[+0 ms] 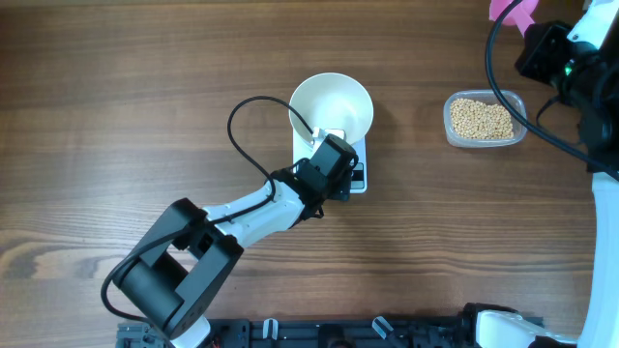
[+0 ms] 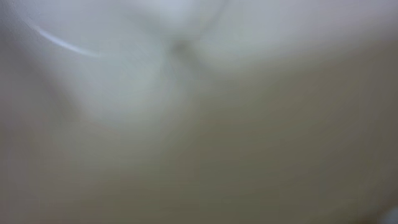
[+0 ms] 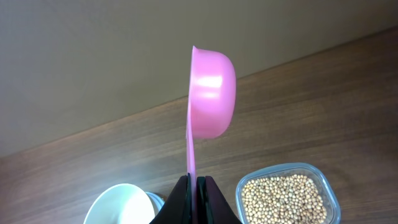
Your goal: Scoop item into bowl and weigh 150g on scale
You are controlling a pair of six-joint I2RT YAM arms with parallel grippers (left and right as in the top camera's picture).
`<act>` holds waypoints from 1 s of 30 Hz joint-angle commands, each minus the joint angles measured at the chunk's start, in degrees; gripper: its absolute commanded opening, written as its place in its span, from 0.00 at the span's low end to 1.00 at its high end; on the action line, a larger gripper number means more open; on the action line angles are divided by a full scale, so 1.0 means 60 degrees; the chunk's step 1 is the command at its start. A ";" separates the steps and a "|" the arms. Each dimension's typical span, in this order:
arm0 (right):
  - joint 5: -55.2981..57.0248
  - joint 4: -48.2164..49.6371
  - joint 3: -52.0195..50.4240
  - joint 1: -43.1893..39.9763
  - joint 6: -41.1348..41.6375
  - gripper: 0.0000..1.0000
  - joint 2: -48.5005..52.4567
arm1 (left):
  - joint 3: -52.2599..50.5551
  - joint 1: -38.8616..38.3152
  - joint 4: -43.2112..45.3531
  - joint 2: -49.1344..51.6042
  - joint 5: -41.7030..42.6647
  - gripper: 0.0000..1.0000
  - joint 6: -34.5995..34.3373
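Note:
The white bowl (image 1: 332, 104) stands empty on the white scale (image 1: 357, 180), whose front edge shows beside the left arm. My left gripper (image 1: 334, 147) hovers over the scale's near part, right in front of the bowl, and its jaws are hidden under the wrist. The left wrist view is a white blur. The tan beans (image 1: 482, 118) fill a clear tub. My right gripper (image 3: 193, 184) is shut on the handle of a pink scoop (image 3: 212, 93), held empty on edge above the table beyond the tub. The bowl (image 3: 121, 205) and the beans (image 3: 283, 198) show below it.
The clear plastic tub (image 1: 518, 101) sits right of the scale on the wooden table (image 1: 116, 116). The left arm's black cable (image 1: 237, 130) loops left of the bowl. The right arm (image 1: 590, 87) and its cables run along the right edge.

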 commanded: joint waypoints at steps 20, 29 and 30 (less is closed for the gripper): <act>-0.0117 -0.0226 0.0164 -0.0011 -0.0175 0.04 0.0000 | -0.0273 0.0069 -0.0758 0.0739 -0.0386 0.04 -0.0018; -0.0117 -0.0222 0.0164 -0.0011 -0.0175 0.04 0.0000 | -0.0273 0.0069 -0.0878 0.0951 -0.0382 0.04 -0.0018; -0.0117 -0.0219 0.0164 -0.0011 -0.0171 0.04 0.0000 | -0.0273 0.0069 -0.0874 0.0947 -0.0379 0.04 -0.0022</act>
